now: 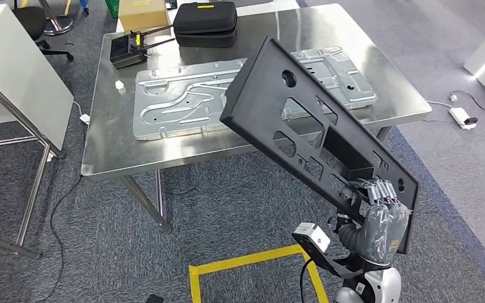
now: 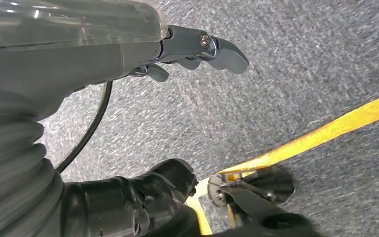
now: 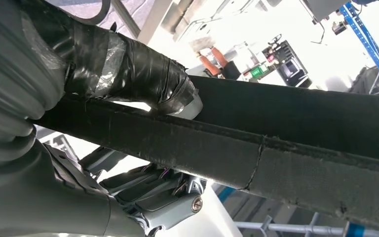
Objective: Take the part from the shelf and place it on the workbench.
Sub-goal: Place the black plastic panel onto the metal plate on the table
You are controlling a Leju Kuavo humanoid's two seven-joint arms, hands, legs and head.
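The part is a long black panel with several cut-outs. My right hand grips its lower end and holds it tilted, its upper end over the front right of the steel workbench. In the right wrist view the taped thumb presses on one face of the panel's edge and the fingers wrap the other face. My left hand hangs over grey carpet, fingers apart from the thumb, holding nothing.
A large silver stamped plate lies across the bench under the panel's raised end. At the back stand a black case, a cardboard box and a black radio unit. A white table stands left. Yellow floor tape lies near my feet.
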